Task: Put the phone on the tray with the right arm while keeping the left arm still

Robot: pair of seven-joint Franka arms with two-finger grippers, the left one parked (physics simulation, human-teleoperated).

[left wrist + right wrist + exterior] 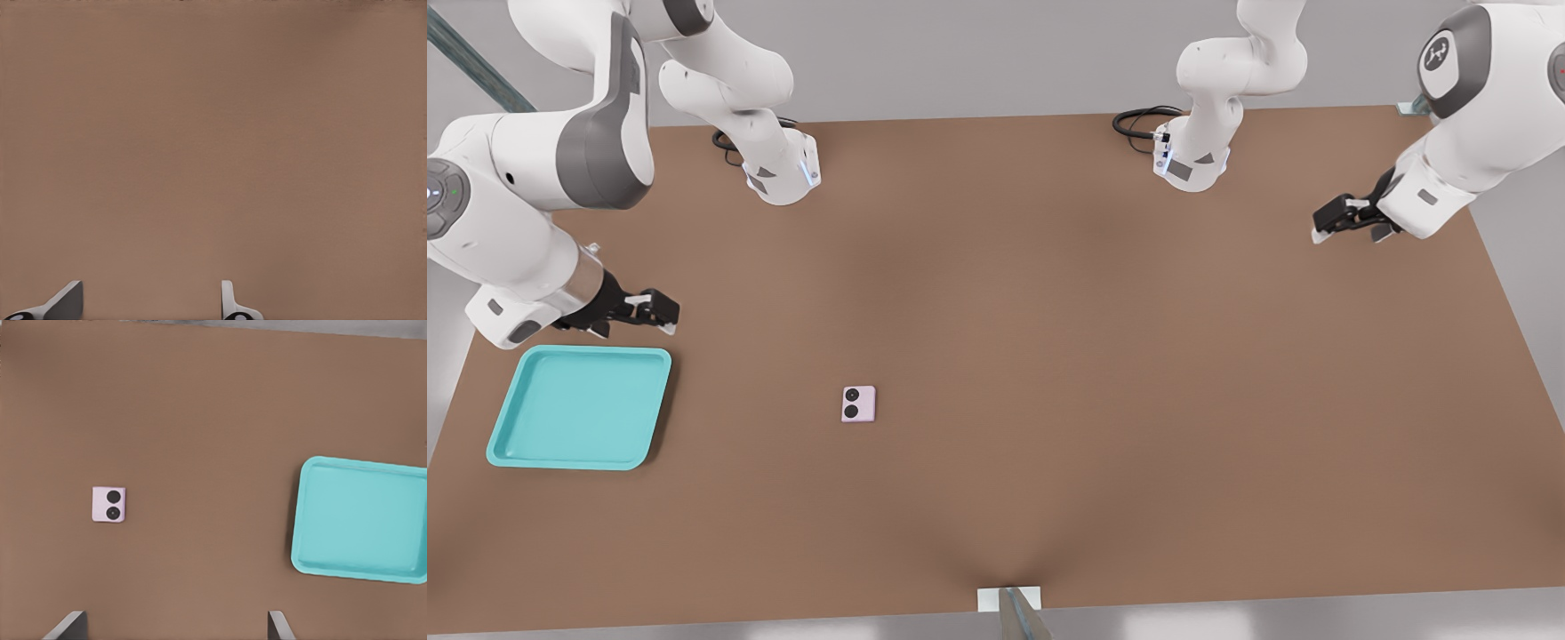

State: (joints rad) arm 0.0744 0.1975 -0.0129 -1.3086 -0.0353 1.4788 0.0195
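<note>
The phone (858, 404) is a small pale pink slab lying flat on the brown table, its two black lenses facing up; the right wrist view also shows the phone (109, 505). The turquoise tray (516, 418) sits empty near the table's edge at the front view's left, and the tray (320, 567) appears again in the right wrist view. My gripper (660, 309) hangs above the table just behind the tray's far right corner, well to the left of the phone. The gripper (175, 627) is open, its fingertips (69, 624) wide apart and holding nothing.
The left arm's gripper (1343, 220) hovers over the table's far right edge. Two arm bases (783, 173) (1192, 160) with black cables stand along the back edge. A small white bracket (1009, 600) sits at the front edge.
</note>
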